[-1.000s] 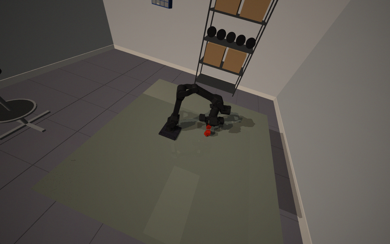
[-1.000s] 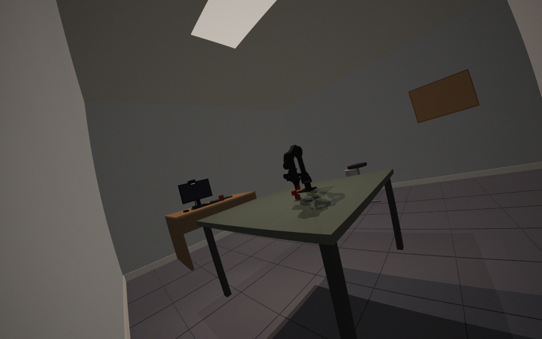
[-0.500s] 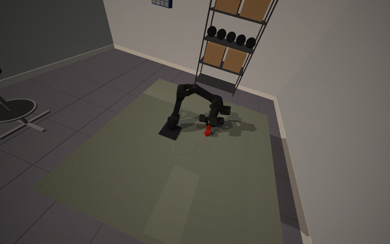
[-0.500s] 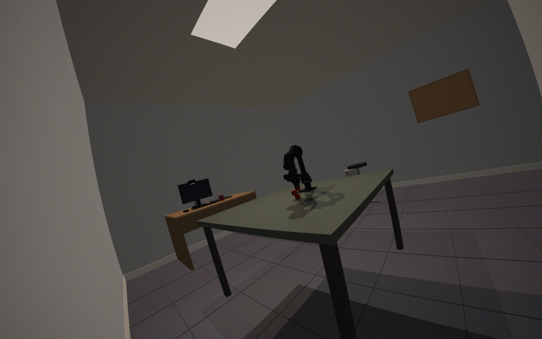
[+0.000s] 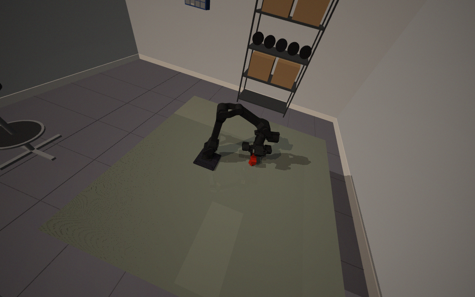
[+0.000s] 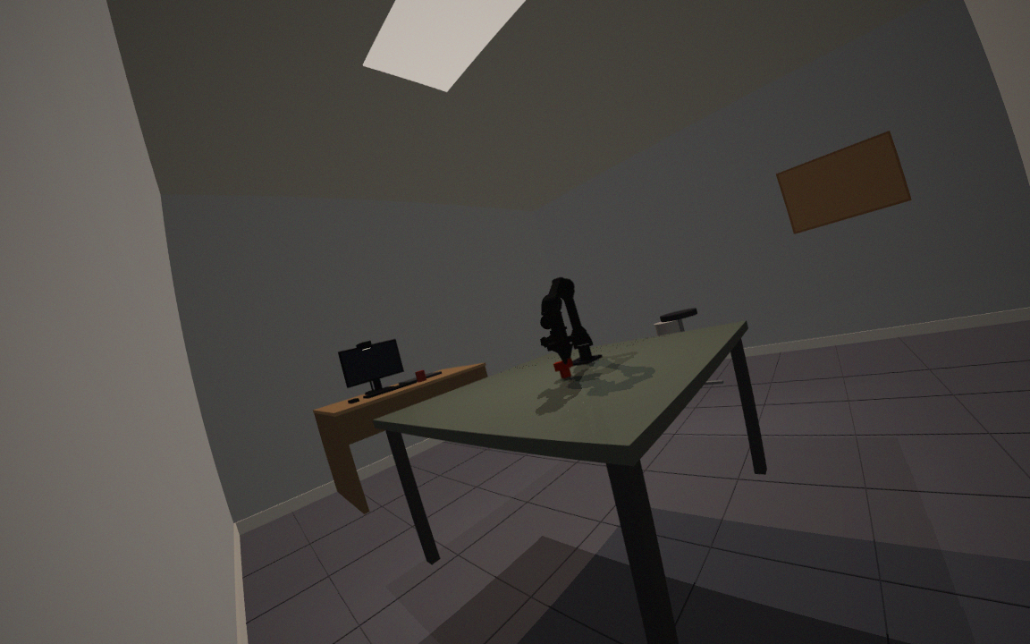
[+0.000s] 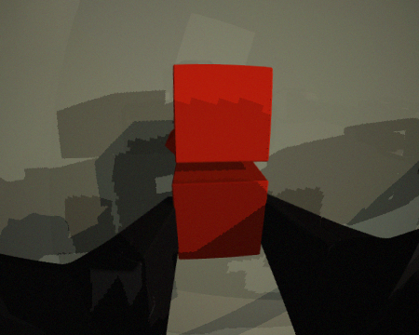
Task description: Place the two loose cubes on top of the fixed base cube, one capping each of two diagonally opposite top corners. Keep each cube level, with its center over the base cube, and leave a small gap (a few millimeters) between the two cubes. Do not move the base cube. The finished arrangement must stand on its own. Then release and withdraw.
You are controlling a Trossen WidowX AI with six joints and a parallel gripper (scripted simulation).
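Gripping one loose red cube (image 7: 219, 214) between my dark fingers, my hand (image 7: 219, 255) is closed partway around it, squeezing its two side faces so it rides level. I hold it low over the bench (image 5: 165, 206), just short of another red cube (image 7: 223, 112), which I judge to be the stack I am aiming for. A third red sliver (image 7: 170, 141) peeks from behind; which cube it is, I cannot tell.
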